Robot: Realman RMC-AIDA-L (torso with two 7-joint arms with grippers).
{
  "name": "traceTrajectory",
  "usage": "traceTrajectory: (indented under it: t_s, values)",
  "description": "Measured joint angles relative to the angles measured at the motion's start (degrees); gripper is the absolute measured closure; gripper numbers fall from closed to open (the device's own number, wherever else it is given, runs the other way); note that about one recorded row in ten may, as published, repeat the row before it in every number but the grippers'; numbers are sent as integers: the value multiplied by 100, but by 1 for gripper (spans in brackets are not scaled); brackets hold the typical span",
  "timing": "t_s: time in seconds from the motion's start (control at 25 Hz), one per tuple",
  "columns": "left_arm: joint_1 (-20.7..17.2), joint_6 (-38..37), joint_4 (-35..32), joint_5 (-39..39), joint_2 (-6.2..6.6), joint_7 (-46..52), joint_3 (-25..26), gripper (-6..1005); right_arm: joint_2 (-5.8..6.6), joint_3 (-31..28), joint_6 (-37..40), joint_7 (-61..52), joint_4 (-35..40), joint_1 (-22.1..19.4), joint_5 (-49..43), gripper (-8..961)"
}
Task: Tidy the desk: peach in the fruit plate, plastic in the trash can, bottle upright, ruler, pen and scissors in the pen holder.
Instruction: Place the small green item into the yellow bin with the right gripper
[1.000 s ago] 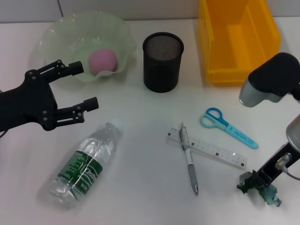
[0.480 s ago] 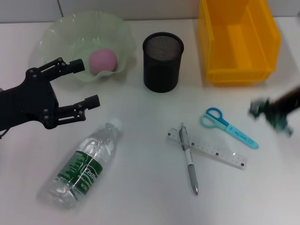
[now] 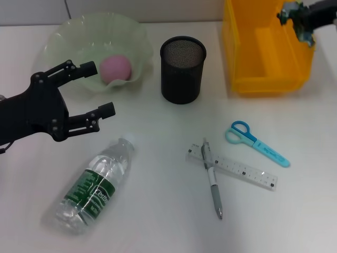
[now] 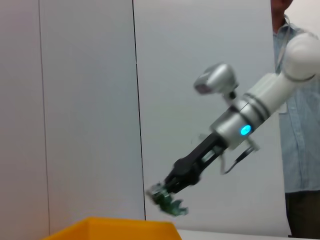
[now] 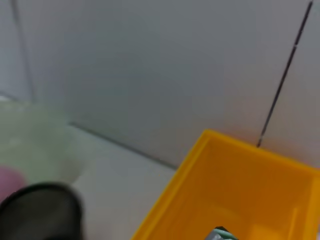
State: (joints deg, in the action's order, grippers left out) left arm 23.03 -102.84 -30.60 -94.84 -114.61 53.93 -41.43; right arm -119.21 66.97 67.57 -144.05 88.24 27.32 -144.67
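White desk, grey wall behind. The right gripper (image 3: pixel 296 17) is clamped on the crumpled plastic (image 3: pixel 291 12) above the right rim of the yellow bin (image 3: pixel 266 79), which serves as the trash can. To drop cleanly, it should centre over the bin's hollow before letting go, low enough that the scrap cannot drift out. The left gripper (image 3: pixel 95 89) hangs wide open near the plate (image 3: pixel 63 37) holding the peach (image 3: pixel 115 68), just above the lying bottle (image 3: pixel 97 184).

Open yellow trash can (image 5: pixel 235 200) against a grey wall, black pen holder (image 5: pixel 40 212), pale green fruit plate (image 5: pixel 35 145)
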Motion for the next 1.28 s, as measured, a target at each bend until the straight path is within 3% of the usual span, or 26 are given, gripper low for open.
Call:
traceTrajectory:
  t_s: [0.2,0.36,0.56,0.84,1.28]
  values:
    - [5,13,2,-10,-17,-37,5,151,29,-150,-1143,556,-1363,442,495,922]
    - [3,-2,2,-5,-29,-39,-11,152,38,-292,-1479,1124,-2024,685,1008,919]
    - [-27,-32,2,5,-40,-40,-3,154,10,-232,-1931,1227,-2297,663,994,836]
    - [-48,-24,1,9,-67,5,26,156,11,-228,-1987,1396,-2424,601,1041,719]
    - [-8,52,-45,-2,-97,114,30,160,4,-259,-2017,1629,-2118,255,1441,222]
